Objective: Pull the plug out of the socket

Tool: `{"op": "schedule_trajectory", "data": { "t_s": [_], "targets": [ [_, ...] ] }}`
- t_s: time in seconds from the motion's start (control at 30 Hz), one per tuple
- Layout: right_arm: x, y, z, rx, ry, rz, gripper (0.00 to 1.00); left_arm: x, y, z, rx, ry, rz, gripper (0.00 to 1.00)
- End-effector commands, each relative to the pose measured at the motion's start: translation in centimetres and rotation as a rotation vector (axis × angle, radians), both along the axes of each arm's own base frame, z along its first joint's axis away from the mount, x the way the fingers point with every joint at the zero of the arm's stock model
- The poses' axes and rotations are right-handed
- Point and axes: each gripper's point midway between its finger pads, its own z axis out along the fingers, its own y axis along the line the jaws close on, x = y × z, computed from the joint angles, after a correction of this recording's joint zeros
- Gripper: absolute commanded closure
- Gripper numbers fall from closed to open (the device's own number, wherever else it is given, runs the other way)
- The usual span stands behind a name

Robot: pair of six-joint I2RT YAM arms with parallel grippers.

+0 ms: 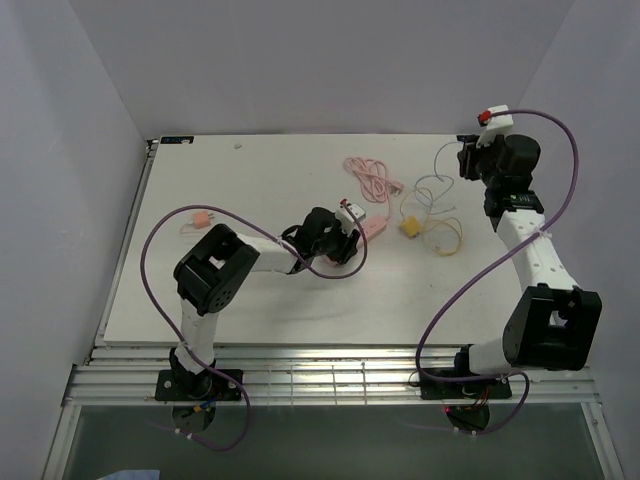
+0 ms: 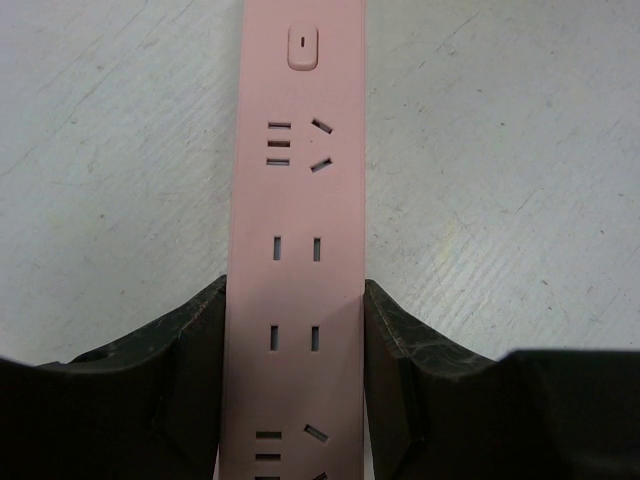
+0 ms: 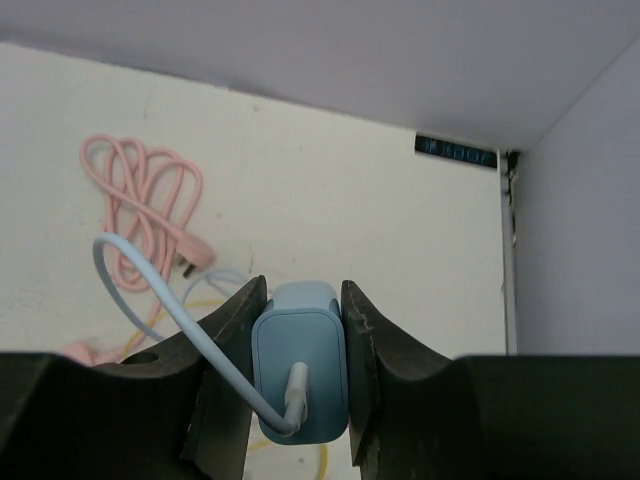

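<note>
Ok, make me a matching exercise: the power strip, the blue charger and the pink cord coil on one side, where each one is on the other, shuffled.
1 pink power strip
2 blue charger plug
3 coiled pink cord

A lying loose on the table
B clamped in the right gripper
C clamped in the left gripper

Pairs: 1-C, 2-B, 3-A.
</note>
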Motion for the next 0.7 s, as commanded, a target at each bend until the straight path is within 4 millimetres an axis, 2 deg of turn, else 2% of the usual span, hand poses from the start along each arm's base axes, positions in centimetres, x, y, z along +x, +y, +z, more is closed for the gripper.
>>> {"op": "schedule_trajectory", "data": {
  "t_s": [0.0, 0.07, 0.1, 0.17, 0.2, 0.23, 0.27, 0.33, 0.37, 0.4, 0.43, 0.47, 0.5, 0.53, 0.57, 0.6, 0.67],
  "targets": [
    [-2.2, -2.0, -6.2, 0.092, 0.167, -0.161, 0.90, -4.4, 7.7, -8.1, 0.268, 0.298, 0.181, 0.76],
    [-2.9, -1.7, -8.6, 0.124, 0.225, -0.161, 0.90, -4.2, 7.1, -7.1, 0.245, 0.293, 0.173, 0.64],
    [-3.3, -1.8, -9.7, 0.142, 0.252, -0.182, 0.89, -4.2, 6.8, -6.6, 0.232, 0.289, 0.166, 0.51],
    [-4.3, -2.0, -12.8, 0.175, 0.324, -0.225, 0.89, -4.0, 5.9, -4.9, 0.186, 0.271, 0.142, 0.39],
    [-4.7, -2.5, -13.8, 0.175, 0.343, -0.259, 0.88, -3.9, 5.6, -4.2, 0.169, 0.265, 0.133, 0.24],
    [-5.3, -2.5, -15.6, 0.187, 0.387, -0.273, 0.87, -3.9, 5.4, -3.5, 0.153, 0.259, 0.125, 0.16],
    [-5.7, -2.8, -16.5, 0.198, 0.407, -0.284, 0.85, -3.5, 5.1, -2.1, 0.128, 0.235, 0.128, 0.11],
    [-6.3, -2.9, -18.5, 0.230, 0.459, -0.310, 0.73, -3.4, 4.7, -0.7, 0.098, 0.219, 0.122, 0.02],
    [-6.4, -3.1, -19.2, 0.244, 0.477, -0.325, 0.66, -3.1, 4.6, 0.9, 0.071, 0.197, 0.124, 0.02],
    [-6.4, -2.9, -19.7, 0.258, 0.493, -0.315, 0.49, -3.0, 4.5, 1.7, 0.054, 0.187, 0.129, 0.02],
    [-6.5, -3.0, -20.8, 0.264, 0.523, -0.319, 0.40, -3.0, 4.4, 2.6, 0.041, 0.174, 0.133, 0.02],
    [-6.4, -3.1, -21.0, 0.283, 0.535, -0.327, 0.33, -2.5, 4.7, 4.4, 0.016, 0.148, 0.165, 0.02],
    [-6.4, -2.8, -21.3, 0.298, 0.547, -0.305, 0.24, -2.4, 4.7, 5.3, 0.003, 0.134, 0.181, 0.02],
    [-6.3, -2.7, -21.5, 0.305, 0.558, -0.302, 0.21, -2.1, 5.1, 6.3, -0.005, 0.116, 0.204, 0.02],
    [-6.0, -2.8, -20.9, 0.316, 0.553, -0.300, 0.17, -1.6, 5.8, 7.2, -0.008, 0.088, 0.261, 0.02],
    [-5.9, -2.6, -20.5, 0.324, 0.550, -0.289, 0.06, -1.3, 6.4, 9.4, -0.033, 0.043, 0.291, 0.02],
    [-5.0, -2.4, -17.4, 0.333, 0.486, -0.268, 0.02, -1.0, 7.2, 11.4, -0.055, 0.010, 0.344, 0.02]
  ]
}}
